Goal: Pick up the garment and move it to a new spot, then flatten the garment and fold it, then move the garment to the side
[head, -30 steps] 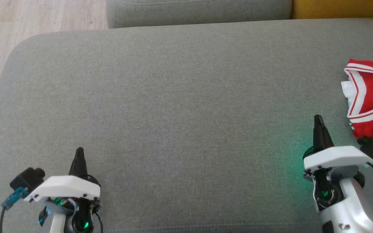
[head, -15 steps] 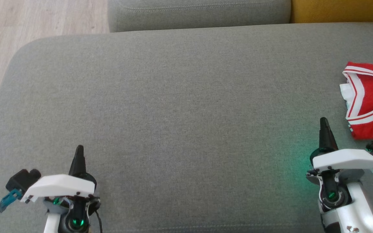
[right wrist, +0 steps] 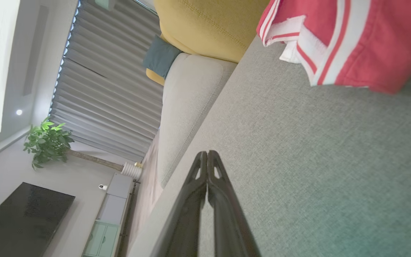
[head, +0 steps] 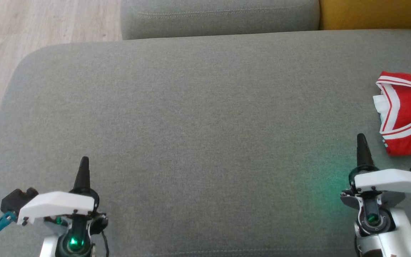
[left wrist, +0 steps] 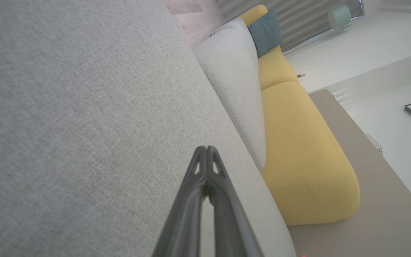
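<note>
A folded red fabric garment with white striped trim point(head: 410, 117) lies at the far right of a broad grey woven-fabric sofa seat point(head: 198, 117), cut off by the head view's right edge. Its banded neckline faces the seat's middle, and a bit of white cloth sticks out on that side. The right gripper point(head: 361, 139) hangs just beside the garment's near corner without touching it, its 2 long dark fingers pressed together into 1 point and holding nothing. The left gripper point(head: 84, 162) sits well apart from it, over the seat's near left part, its 2 fingers likewise closed tip to tip and empty. Both point away from the robot toward a grey backrest cushion point(head: 219, 16). A mustard-yellow upholstered seat point(head: 376, 14) adjoins that cushion on the right, and pale wood-look flooring point(head: 30, 28) shows past the seat's rounded left corner. In the right wrist view a leafy green potted plant point(right wrist: 48, 142) stands by grey slatted blinds point(right wrist: 102, 89).
</note>
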Available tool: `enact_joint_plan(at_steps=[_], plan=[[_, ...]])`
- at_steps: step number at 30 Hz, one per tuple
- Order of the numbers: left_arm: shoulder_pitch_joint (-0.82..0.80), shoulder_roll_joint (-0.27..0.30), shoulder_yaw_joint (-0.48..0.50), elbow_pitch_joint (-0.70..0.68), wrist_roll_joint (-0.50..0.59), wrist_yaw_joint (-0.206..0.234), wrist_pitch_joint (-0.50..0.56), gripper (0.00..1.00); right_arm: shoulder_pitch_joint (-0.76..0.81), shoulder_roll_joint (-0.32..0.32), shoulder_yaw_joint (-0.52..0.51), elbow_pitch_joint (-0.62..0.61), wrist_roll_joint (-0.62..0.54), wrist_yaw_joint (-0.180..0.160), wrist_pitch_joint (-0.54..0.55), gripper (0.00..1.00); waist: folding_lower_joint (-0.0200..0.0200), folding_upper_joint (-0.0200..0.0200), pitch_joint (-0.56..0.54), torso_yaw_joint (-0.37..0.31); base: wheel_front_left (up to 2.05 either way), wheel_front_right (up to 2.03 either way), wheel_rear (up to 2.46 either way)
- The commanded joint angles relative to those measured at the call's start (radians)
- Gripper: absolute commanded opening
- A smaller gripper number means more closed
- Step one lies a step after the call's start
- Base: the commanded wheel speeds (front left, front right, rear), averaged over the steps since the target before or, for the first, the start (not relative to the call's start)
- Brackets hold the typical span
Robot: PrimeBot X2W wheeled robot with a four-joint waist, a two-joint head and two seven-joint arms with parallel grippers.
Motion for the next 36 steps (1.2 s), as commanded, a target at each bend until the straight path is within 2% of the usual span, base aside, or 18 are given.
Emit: enact_joint_plan(at_steps=[1,36], plan=[[-0.018,0.015,0.027,-0.037,-0.025,-0.008,0.004,0.0,-0.013,-0.002,0.006,-0.044,0.029,-0.001,0.007,0.0,0.0,0.0,-0.001,0.0,0.0,0.0,0.0],[-0.008,0.021,0.083,-0.096,-0.407,-0.066,0.107,0.0,0.074,0.002,-0.046,-0.183,0.427,-0.001,0.108,0.0,0.0,0.0,-0.044,0.005,0.0,0.0,0.0]])
